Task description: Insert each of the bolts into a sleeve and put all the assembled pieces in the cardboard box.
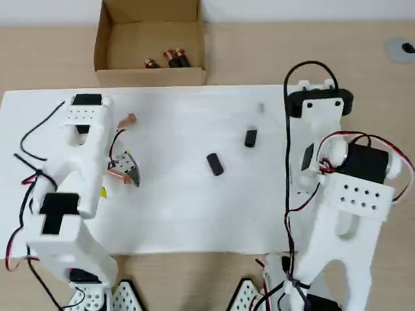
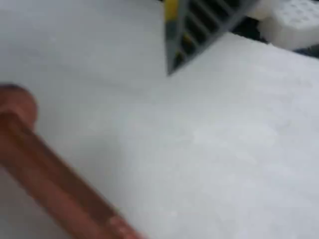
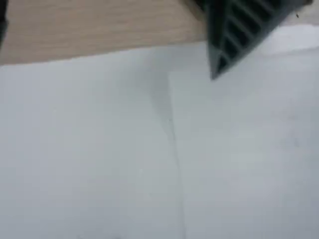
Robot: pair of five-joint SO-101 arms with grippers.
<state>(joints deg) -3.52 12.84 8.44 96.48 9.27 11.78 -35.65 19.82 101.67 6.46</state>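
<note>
Cardboard box [image 1: 104, 61] sat open on the wooden table [image 1: 259, 55] at the far edge, just beyond the white sheet [image 1: 181, 220]. Three assembled pieces [image 1: 170, 58], copper and black, lay close together on the box floor near its front wall. Left arm stood over the left end of the sheet. Left gripper [image 1: 126, 168] was low over the sheet with a copper bolt [image 1: 117, 173] right at its tip. In the left wrist view that bolt [image 2: 55, 184] lay slantwise, close to the camera, with its rounded head toward the upper end, and a dark ribbed part of the gripper came down to the sheet some way off from it. Whether the left gripper was open or closed, and whether it had hold of the bolt or was only beside it, could not be told. A second bolt [image 1: 130, 120] lay loose on the sheet farther back, beside the left arm's white housing. Two sleeves, both black, lay near the sheet's middle. One black sleeve [image 1: 214, 164] was tilted, and the other sleeve [image 1: 251, 138] lay a little farther back toward the right arm; the two were apart and neither gripper was near them. Right arm stood over the right end of the sheet. Right gripper [image 3: 234, 35] hung above bare sheet close to the sheet's edge, with wood showing beyond. Its opening could not be told, and nothing was seen in its grasp.
</note>
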